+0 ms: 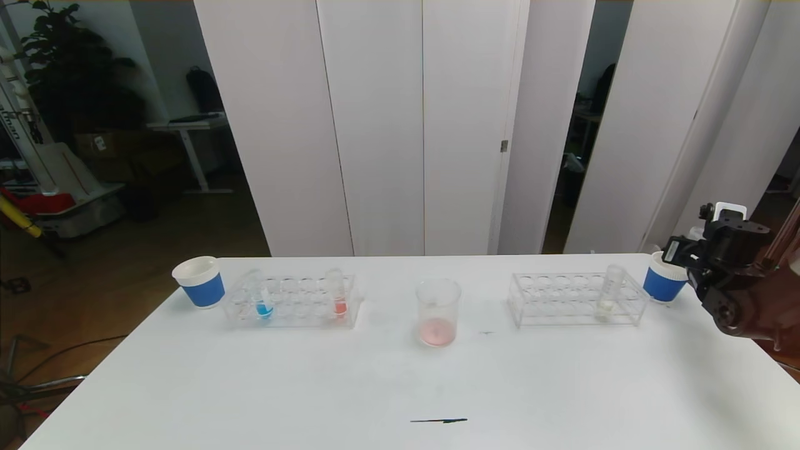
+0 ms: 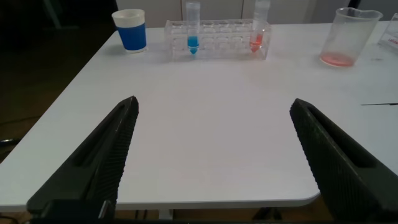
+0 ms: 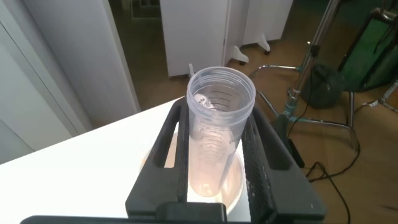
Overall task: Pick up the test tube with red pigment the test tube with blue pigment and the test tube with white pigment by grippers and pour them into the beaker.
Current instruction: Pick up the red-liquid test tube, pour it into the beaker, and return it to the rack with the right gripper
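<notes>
Holding: right gripper [image 3: 214, 168] is clamped on an emptied clear test tube [image 3: 219, 124], poised over the white cup with the blue band [image 1: 662, 284] at the table's right edge
Left claw: left gripper [image 2: 211, 155] hangs low at the near left edge of the table [image 1: 400, 387], jaws spread wide, gripping nothing
Done: beaker [image 1: 438, 311] at table centre has a pink-red pool at its bottom; I judge the red pour finished
Left to do: test tube with blue pigment [image 1: 263, 299] stands in the left rack [image 1: 294, 302], with a little liquid at its bottom; test tube with white pigment [image 1: 610, 294] stands in the right rack [image 1: 575, 300], with a little at its bottom; a red-filled tube [image 1: 337, 294] also remains in the left rack
Progress: roughly one of three pours done, by my estimate
Writing: faint graduation marks on the held tube, not readable; no brands visible
</notes>
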You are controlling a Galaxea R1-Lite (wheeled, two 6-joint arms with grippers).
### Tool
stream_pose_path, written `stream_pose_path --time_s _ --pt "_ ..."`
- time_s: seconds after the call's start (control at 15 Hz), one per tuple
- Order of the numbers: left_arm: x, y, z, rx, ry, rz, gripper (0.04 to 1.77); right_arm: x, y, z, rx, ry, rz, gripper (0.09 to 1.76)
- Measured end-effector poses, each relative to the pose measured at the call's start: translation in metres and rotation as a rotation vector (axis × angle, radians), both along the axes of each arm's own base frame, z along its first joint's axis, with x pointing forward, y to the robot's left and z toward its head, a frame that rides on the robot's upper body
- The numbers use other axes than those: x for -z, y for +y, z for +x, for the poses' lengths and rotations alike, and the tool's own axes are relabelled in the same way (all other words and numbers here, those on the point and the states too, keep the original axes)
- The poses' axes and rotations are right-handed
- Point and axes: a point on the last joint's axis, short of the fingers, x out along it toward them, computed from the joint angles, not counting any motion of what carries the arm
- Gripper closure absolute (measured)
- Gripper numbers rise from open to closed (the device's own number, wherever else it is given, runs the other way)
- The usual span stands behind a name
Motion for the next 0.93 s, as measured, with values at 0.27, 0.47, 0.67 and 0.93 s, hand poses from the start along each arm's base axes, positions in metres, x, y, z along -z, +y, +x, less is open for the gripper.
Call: stream_pose_path --time_s 0.27,0.47,0.67,0.93 --pt "0.0 0.0 0.0 0.0 0.0 0.0 0.07 0.0024 -0.0003 0.0022 -0.002 0.001 0.0 1.26" --pt "0.0 0.0 0.0 0.0 0.0 -0.001 0.07 0.0004 -0.0013 0.0039 -0.006 -0.005 -0.002 1.26" --pt "0.0 0.0 0.0 0.0 0.0 0.0 0.07 -0.0003 -0.0011 0.0049 -0.027 -0.01 0.0 1.14" --pt "0.0 0.0 0.0 0.0 0.0 0.0 0.07 -0.0007 -0.0008 0.0047 -0.03 -0.007 0.0 0.1"
